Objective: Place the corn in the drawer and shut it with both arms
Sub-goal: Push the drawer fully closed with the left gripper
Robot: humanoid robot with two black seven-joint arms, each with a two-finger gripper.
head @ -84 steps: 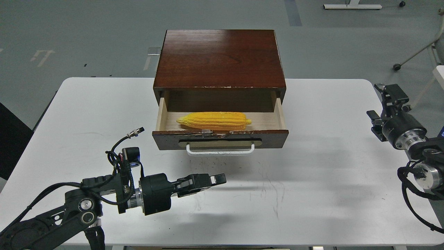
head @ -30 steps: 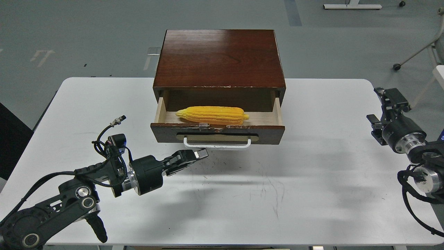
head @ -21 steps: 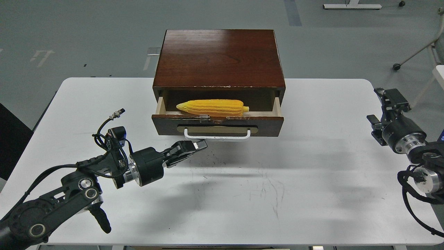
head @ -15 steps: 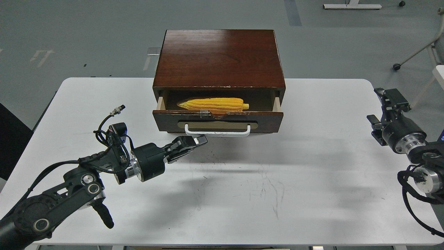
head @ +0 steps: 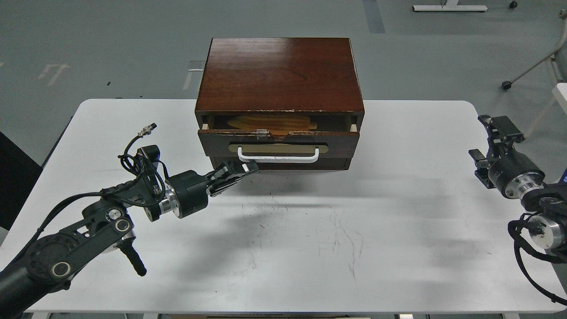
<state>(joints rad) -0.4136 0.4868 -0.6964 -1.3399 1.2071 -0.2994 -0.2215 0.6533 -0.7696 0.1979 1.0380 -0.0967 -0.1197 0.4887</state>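
Observation:
The dark brown drawer (head: pixel 341 142), with a tan oval plate and a white bar handle (head: pixel 278 156), stands open by only a narrow gap in the wooden cabinet (head: pixel 279 73). The corn (head: pixel 270 123) lies inside it, seen only as a shadowed yellow strip through the gap. My left gripper (head: pixel 248 167) is shut with its tips against the cabinet front, just below the left end of the handle. My right gripper (head: pixel 488 139) is open and empty over the table's right edge, far from the cabinet.
The cabinet stands at the back middle of the white table (head: pixel 376 212). A plain panel (head: pixel 328 164) sits below the drawer. Chair legs with castors (head: pixel 507 85) stand on the floor at the far right.
My left gripper has moved forward against the drawer front and the drawer has slid in from wide open to nearly shut, carrying the corn into shadow. The right arm has barely moved.

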